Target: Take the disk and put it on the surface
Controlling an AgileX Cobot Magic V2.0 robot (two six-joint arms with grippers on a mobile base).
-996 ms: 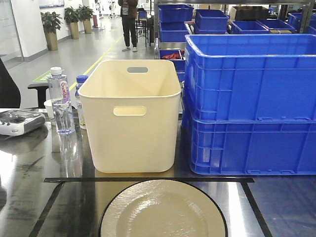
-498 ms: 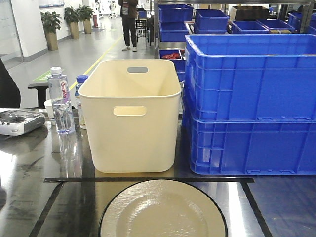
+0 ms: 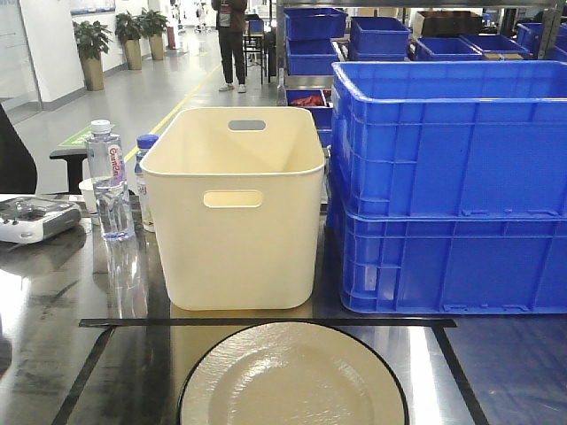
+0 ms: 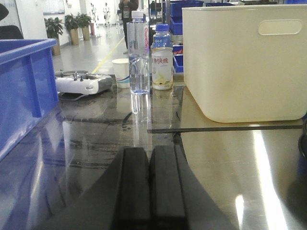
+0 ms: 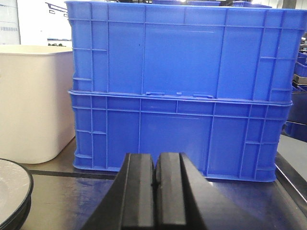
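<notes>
Lying flat on the steel tabletop, the disk is a cream plate with a black rim, inside the rectangle of black tape and cut off by the bottom edge of the front view. Just beyond the far tape line stands a cream bin, empty as far as its inside shows, and beside it on the right two blue crates are stacked one on the other. To the bin's left stand a clear water bottle, a second bottle with a blue cap and pale label, a paper cup, and a white controller nearer the table's edge. The left gripper sits well above the tabletop with its two black fingers pressed together, nothing between them, pointing toward the bottles and the bin's left corner. The right gripper is likewise closed on nothing, facing the stacked crates, with the plate's rim showing at the lower left of its view. Neither gripper touches the plate. In the background a person stands in the aisle near potted plants.
</notes>
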